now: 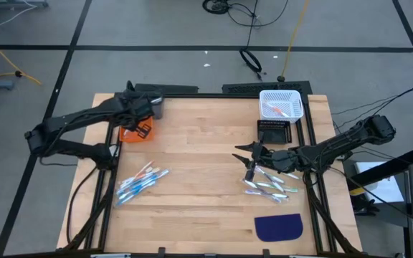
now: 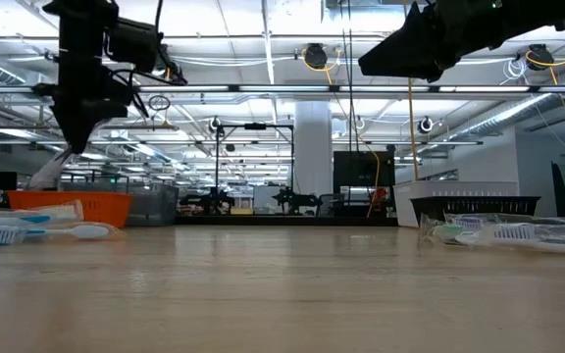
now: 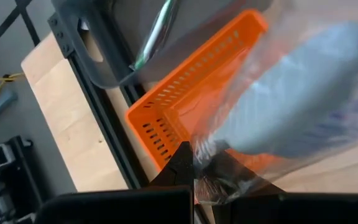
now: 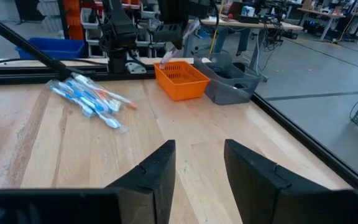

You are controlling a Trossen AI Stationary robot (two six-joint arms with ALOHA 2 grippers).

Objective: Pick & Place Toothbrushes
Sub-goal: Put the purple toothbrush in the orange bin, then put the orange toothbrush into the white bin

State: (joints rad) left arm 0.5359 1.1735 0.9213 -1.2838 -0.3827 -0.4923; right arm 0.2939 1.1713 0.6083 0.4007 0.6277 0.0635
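Over the orange bin (image 1: 136,132), the left claw (image 3: 194,171) pinches a wrapped toothbrush (image 3: 291,106).

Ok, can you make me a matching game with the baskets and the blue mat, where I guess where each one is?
Things:
1. orange basket
2. white basket
3. black basket
4. dark blue mat

Places (high view):
A. far right of the table, at its back edge
B. near edge of the table, on the right
C. left side, under the left gripper
D. just in front of the white basket

Pairs: 1-C, 2-A, 3-D, 4-B
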